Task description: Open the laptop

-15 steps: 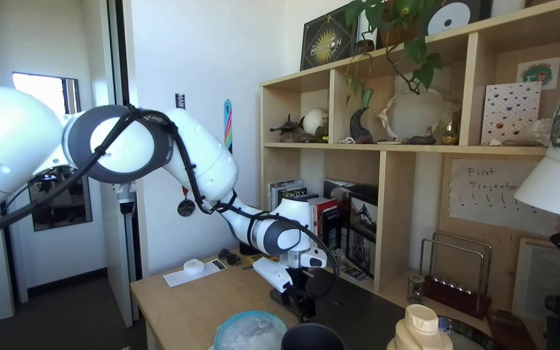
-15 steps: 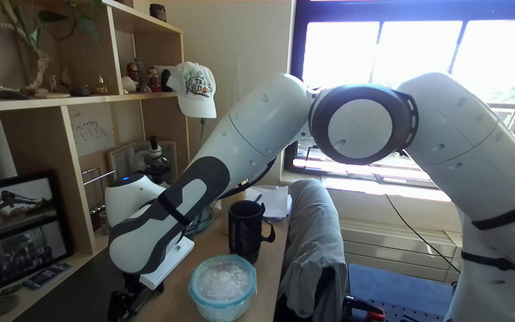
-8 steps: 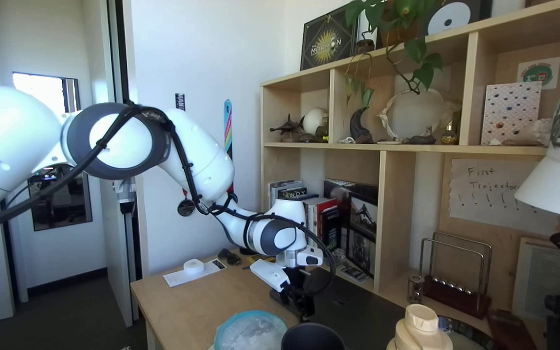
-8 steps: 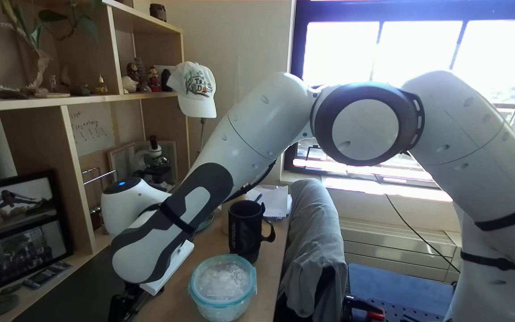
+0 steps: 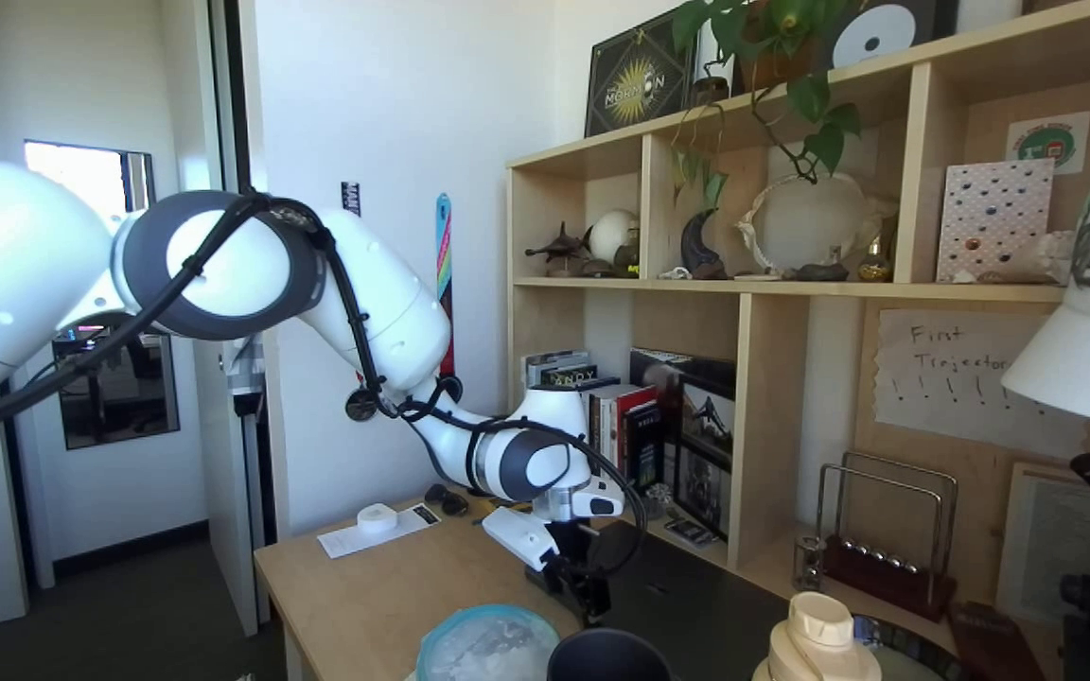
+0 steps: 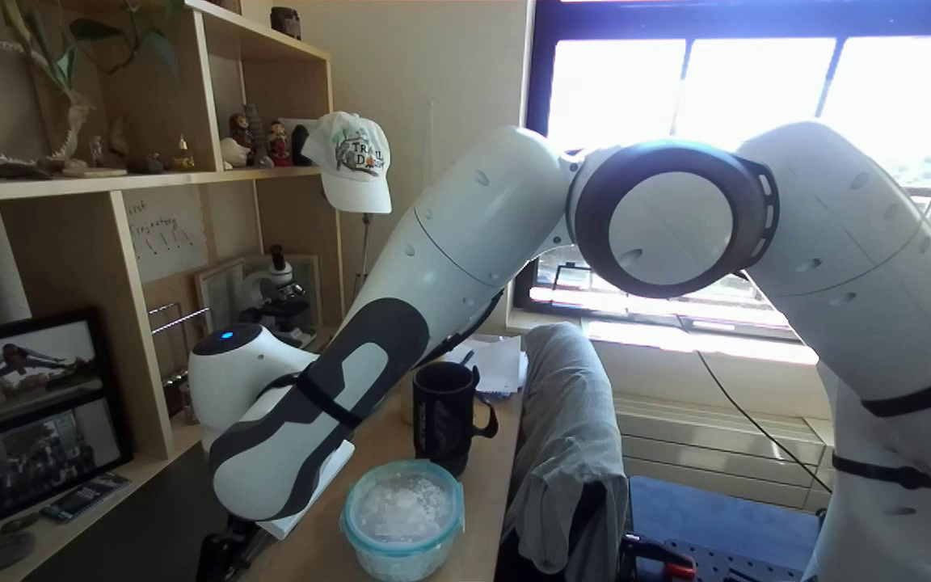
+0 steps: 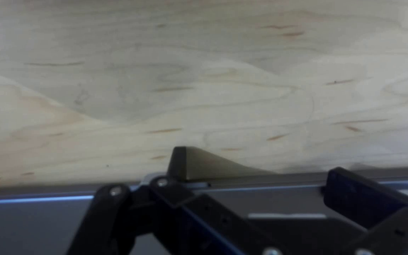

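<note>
The laptop (image 5: pixel 696 605) is a thin, dark, flat slab on the wooden desk (image 5: pixel 394 596), in front of the shelf. It also shows in an exterior view (image 6: pixel 130 517), partly behind my arm. In the wrist view the laptop (image 7: pixel 44 223) fills the bottom, with a bright line along its edge. My gripper (image 7: pixel 262 180) is open, its fingers (image 7: pixel 360 198) wide apart at that edge, nothing between them. The left fingertip reaches past the edge over bare wood; whether it touches is unclear. The gripper also shows low in both exterior views (image 5: pixel 571 603) (image 6: pixel 227 554). The lid looks shut.
A blue-lidded container (image 6: pixel 402 517) and a black mug (image 6: pixel 444 412) stand beside the laptop. A cream bottle (image 5: pixel 819 638) is at its far end. The shelf (image 5: pixel 744 426) with picture frames (image 6: pixel 29 420) runs along the back. Sunglasses (image 5: pixel 448 499) lie on the desk.
The upper arm and wrist have shifted slightly, leftward in one exterior view and rightward and down in another. The gripper has stayed almost in place at the laptop.
</note>
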{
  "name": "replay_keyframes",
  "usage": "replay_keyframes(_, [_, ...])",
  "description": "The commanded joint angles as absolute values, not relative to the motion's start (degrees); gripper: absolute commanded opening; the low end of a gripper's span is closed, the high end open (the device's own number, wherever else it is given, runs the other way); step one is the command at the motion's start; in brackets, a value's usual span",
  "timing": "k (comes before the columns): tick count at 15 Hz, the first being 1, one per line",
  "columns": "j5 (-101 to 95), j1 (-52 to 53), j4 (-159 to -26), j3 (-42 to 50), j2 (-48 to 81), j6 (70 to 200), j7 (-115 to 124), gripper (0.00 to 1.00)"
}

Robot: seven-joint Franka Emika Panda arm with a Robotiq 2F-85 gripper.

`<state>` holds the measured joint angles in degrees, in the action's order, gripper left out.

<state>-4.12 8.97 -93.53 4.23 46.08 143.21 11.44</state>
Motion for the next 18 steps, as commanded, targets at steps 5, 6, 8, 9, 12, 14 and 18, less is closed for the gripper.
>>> replay_keyframes(5, [-9.13,11.44,-97.70,6.85,37.47,148.09,12.70,1.00])
replay_keyframes(6, [-9.72,11.63,-98.13,6.97,36.60,148.30,12.92,1.00])
replay_keyframes(8, [-11.05,11.94,-98.72,7.23,35.17,148.99,13.95,1.00])
replay_keyframes(9, [-11.80,12.06,-98.99,7.33,34.47,149.40,14.37,1.00])
replay_keyframes(12, [-14.08,12.21,-99.26,7.59,33.04,151.42,15.87,1.00])
replay_keyframes(14, [-15.60,12.30,-99.25,7.91,32.53,153.69,16.94,1.00])
replay_keyframes(18, [-17.85,12.90,-98.77,9.37,33.11,160.68,19.00,1.00])
